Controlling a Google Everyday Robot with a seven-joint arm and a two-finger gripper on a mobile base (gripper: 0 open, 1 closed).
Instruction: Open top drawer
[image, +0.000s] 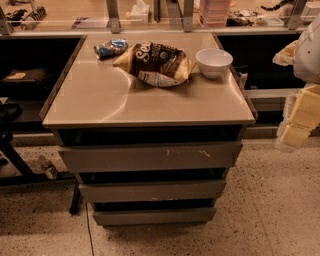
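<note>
The top drawer (150, 156) is the widest and tallest grey front panel, just under the counter top (90, 100), with small pale scratches right of centre. Its front sits level with the cabinet and none of its inside shows. My gripper (295, 127) hangs at the right edge of the camera view, with pale yellow and white parts, to the right of the cabinet and about level with the counter's front edge. It is apart from the drawer and touches nothing.
Two shorter, narrower grey drawer fronts (152, 191) (154, 215) lie below. On the counter are a brown chip bag (156, 62), a blue packet (111, 47) and a white bowl (214, 62). A plastic bottle (47, 167) lies on the speckled floor at left.
</note>
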